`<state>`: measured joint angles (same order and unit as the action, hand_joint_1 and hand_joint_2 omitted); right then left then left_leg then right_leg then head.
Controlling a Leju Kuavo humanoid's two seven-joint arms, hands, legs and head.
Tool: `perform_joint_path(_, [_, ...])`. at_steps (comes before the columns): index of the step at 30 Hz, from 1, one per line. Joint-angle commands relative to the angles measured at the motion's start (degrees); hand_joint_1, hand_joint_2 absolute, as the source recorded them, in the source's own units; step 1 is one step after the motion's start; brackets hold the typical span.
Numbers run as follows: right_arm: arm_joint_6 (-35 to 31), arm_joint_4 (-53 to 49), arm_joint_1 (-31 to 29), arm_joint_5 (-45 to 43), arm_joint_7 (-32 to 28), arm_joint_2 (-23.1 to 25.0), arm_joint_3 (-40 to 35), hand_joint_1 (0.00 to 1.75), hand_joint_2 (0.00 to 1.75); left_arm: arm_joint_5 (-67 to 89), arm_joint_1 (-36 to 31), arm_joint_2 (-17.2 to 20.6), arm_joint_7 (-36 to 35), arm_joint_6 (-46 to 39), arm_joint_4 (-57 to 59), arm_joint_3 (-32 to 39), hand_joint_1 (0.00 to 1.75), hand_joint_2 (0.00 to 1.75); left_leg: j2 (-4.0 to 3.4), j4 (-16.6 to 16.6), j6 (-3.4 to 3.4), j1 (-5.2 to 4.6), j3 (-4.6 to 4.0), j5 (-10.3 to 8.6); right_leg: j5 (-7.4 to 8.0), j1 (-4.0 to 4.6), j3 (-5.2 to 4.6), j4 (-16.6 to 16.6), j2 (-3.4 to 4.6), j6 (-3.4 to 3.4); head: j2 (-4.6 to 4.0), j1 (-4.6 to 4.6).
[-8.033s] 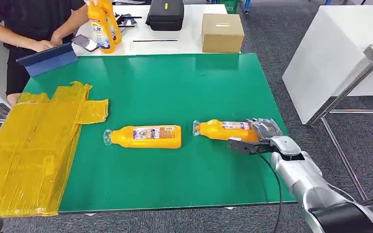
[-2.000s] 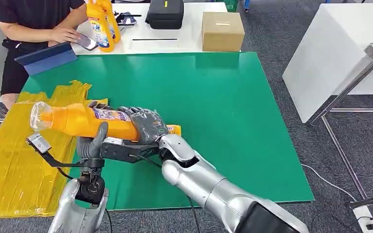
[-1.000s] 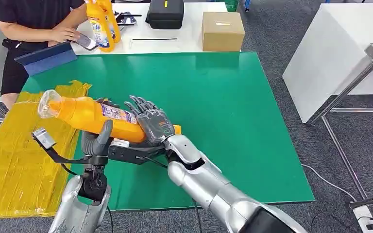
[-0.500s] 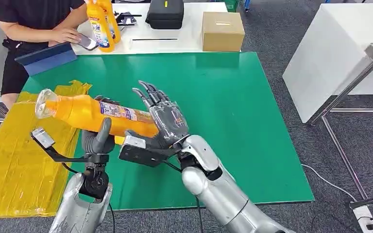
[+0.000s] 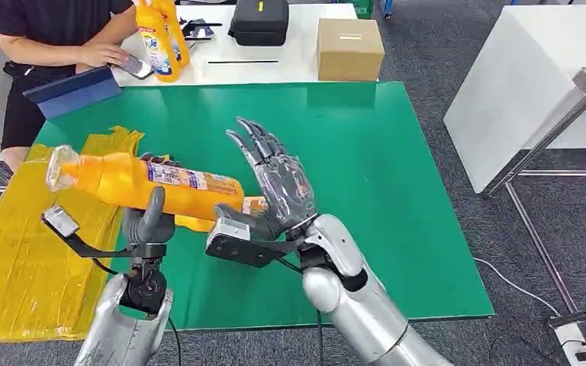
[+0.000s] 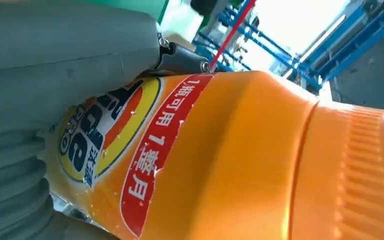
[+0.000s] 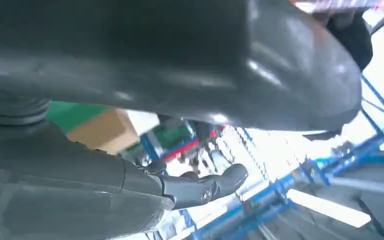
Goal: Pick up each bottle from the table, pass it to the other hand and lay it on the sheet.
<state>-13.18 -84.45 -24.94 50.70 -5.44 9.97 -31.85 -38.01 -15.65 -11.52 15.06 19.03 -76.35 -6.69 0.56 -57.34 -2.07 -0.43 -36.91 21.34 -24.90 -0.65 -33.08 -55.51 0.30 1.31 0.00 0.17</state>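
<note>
Above the green table [image 5: 366, 152], near its left edge, I saw my left hand [image 5: 146, 223] gripping the orange bottle [image 5: 141, 185] around its body, cap end tilted out over the yellow sheet [image 5: 38, 236]. My right hand [image 5: 278, 183] stood just beside the bottle's base, fingers [image 5: 250, 141] spread and holding nothing. Behind it a second orange bottle [image 5: 253, 204] lay on the table, mostly hidden.

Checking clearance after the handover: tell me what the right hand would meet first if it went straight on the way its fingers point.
Probably nothing close: the open right hand points up and away over the bare green table mat. Farther along lie the white table's black case and brown cardboard box, though depth is unclear.
</note>
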Motion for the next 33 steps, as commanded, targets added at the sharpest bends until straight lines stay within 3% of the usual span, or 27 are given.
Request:
perform_joint_path(1, [1.4,-6.9,2.2,1.4,0.4,-3.6,2.8,0.00,0.00,-0.8,-6.9,3.8,-0.8,2.3,10.7,7.2,1.75,1.75,0.11,0.0,0.19,0.04,0.28,0.09,-0.13,0.04,0.34,0.0,-0.17,-0.09,0.00,0.00])
perform_joint_path(4, [1.3,-6.5,2.1,2.6,0.4,-3.7,2.9,0.00,0.00,-0.7,-7.1,3.5,-1.1,2.0,10.9,8.0,1.75,1.75,0.04,0.0,0.15,0.02,0.29,0.10,-0.12,0.02,0.33,0.0,-0.11,-0.07,0.00,-0.02])
perform_joint_path(8, [1.7,-12.3,6.9,5.4,0.2,-6.7,7.7,0.00,0.00,-3.3,-12.0,7.9,-1.4,4.9,18.1,14.8,1.75,1.75,0.12,0.0,0.15,0.07,0.26,0.07,-0.10,0.07,0.35,0.1,-0.17,-0.07,0.00,0.00])
perform_joint_path(14, [4.7,-14.8,10.3,9.3,-0.9,-6.6,14.6,0.00,0.00,-1.8,-19.3,11.2,-2.0,7.6,30.1,24.1,1.75,1.75,0.14,0.0,0.22,0.07,0.30,0.07,-0.13,0.08,0.38,0.0,-0.23,-0.11,0.00,0.00])
perform_joint_path(24, [6.0,-13.7,13.4,10.7,-2.2,-6.1,17.3,0.00,0.00,3.8,-26.4,18.2,2.5,5.8,47.1,32.5,1.75,1.75,0.00,0.0,0.17,0.08,0.24,0.07,-0.10,0.12,0.29,0.0,-0.06,-0.07,0.00,0.02])
perform_joint_path(29, [6.1,-13.9,14.2,11.1,-2.5,-5.8,17.6,0.00,0.00,10.7,-26.5,19.0,7.0,0.0,47.2,31.9,1.75,1.75,-0.03,0.0,0.20,0.07,0.27,0.10,-0.13,0.12,0.31,0.0,-0.06,-0.08,0.00,0.00])
perform_joint_path(30, [6.4,-14.3,14.5,11.7,-2.4,-5.5,17.7,0.00,0.00,19.1,-25.9,19.6,13.1,-9.5,46.0,28.6,1.75,1.75,0.00,0.0,0.26,0.08,0.39,0.16,-0.19,0.12,0.44,0.0,-0.10,-0.10,0.00,0.00])
perform_joint_path(33, [6.7,-15.3,15.6,12.8,-2.2,-5.2,17.5,0.00,0.00,30.9,-23.9,17.9,15.1,-20.3,39.1,29.4,1.75,1.75,0.03,0.0,0.15,0.07,0.12,0.04,-0.08,0.12,0.19,0.0,-0.08,-0.06,0.00,0.00])
